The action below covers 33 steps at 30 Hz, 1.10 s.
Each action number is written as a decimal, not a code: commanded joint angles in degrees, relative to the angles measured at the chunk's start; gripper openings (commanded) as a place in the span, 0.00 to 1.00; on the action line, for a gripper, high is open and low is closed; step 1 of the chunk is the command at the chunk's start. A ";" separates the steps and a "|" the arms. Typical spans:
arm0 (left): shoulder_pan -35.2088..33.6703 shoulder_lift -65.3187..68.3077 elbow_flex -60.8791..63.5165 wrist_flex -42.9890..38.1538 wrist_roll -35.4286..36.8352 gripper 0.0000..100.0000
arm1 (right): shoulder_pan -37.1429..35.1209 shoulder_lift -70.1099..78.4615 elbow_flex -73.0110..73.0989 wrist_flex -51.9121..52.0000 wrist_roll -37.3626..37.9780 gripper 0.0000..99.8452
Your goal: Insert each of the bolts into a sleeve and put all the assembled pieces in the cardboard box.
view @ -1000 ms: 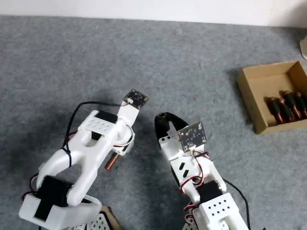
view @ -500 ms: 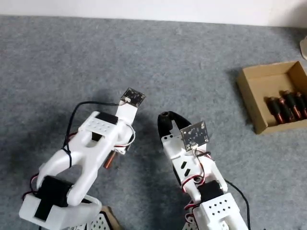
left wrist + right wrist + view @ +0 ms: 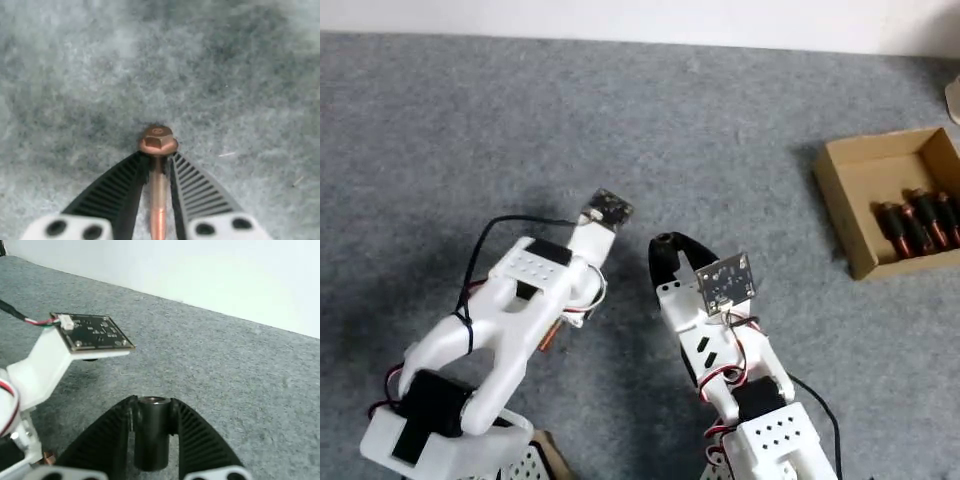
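- the left gripper (image 3: 158, 159) is clamped on the bolt (image 3: 158, 142). the shank is pinched between the ribbed fingers just under the hex head, and the head juts past the fingertips over the grey mat (image 3: 240, 75).
- in the high view the shank's copper end is seen poking out beneath the left arm (image 3: 515, 300), toward that arm's base. this free end is judged to be the one that must enter the bore.
- the right gripper (image 3: 151, 407) is closed around the sleeve (image 3: 151, 432), which is held along the fingers with its open bore at the fingertip end. the left arm's camera board (image 3: 92, 332) is close beside it, but bolt and sleeve are apart.
- the step in hand is judged to be the mating of the two parts. it is best done with the left wrist turned so that the shank's free end faces the bore.
- the two axes should be brought into one line before any push is made, and both grips kept firm. the shank should be fed in slowly, since a tilted entry could jam it or twist the sleeve in its grip.
- the box (image 3: 842, 205) stands well off to the right, with several assembled pieces (image 3: 918, 222) lying in it. the new piece is to be carried there once joined.
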 commanded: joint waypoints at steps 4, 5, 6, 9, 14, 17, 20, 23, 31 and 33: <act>4.00 -0.75 1.71 -4.75 -0.88 0.02 | 0.84 -0.92 7.43 0.04 -0.70 0.01; 3.82 -0.75 1.89 -6.59 -0.97 0.02 | 0.84 -0.92 7.43 0.04 -0.70 0.01; 3.82 -0.84 2.42 -8.09 -1.05 0.01 | 0.84 -0.92 7.43 0.04 -0.70 0.01; 4.00 -0.84 1.89 -10.37 -1.14 0.01 | 0.84 -0.92 7.43 0.04 -0.70 0.01; 2.33 -0.92 -4.00 -11.08 0.79 0.01 | 0.57 -0.92 7.34 -0.22 -0.70 0.01; 0.40 -0.92 -7.96 -10.90 3.96 0.01 | 0.57 -0.92 7.34 -0.31 -0.70 0.01; -0.92 -0.92 -10.95 -10.81 4.31 0.01 | 0.57 -0.92 7.34 -0.31 -0.70 0.01; -0.92 -0.92 -12.53 -10.99 6.51 0.00 | 0.57 -0.92 7.34 -0.31 -0.70 0.01; -0.31 -1.01 -16.84 -11.25 16.26 0.00 | 0.57 -0.66 7.34 -0.04 -0.70 0.01; 0.04 -1.01 -16.75 -13.63 18.29 0.00 | 0.57 -0.66 7.34 -0.04 -0.70 0.01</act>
